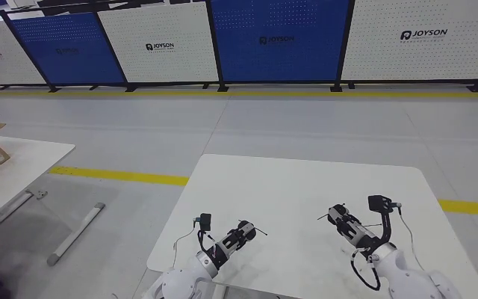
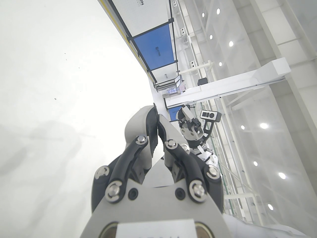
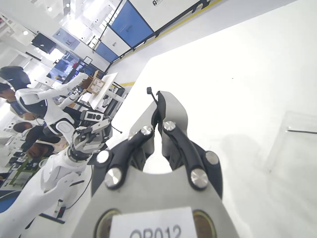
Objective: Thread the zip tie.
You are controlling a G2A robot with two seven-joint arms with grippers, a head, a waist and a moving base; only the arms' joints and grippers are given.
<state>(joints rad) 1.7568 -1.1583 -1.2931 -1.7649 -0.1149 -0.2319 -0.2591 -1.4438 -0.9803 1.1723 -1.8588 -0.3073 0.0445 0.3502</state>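
Right tie (image 3: 149,90), one of two black zip ties, is clamped between the closed fingers of the right gripper (image 3: 158,105). Its square head and a short length stick out past the fingertips. The left tie (image 1: 260,231) is pinched in the left gripper (image 2: 156,115), whose pads are pressed together, and a thin strip juts out to the side. Each of the two grippers holds one tie. Both hang over the near edge of the one white table (image 1: 314,187), well apart, left gripper (image 1: 245,232) and right gripper (image 1: 336,214) pointing away from the robot. Beside the right gripper a clear tray (image 3: 294,125) lies on the table with one thin black strip (image 3: 302,132) in it; I cannot tell whether that is a third tie. A second table (image 1: 30,161) stands off to the left.
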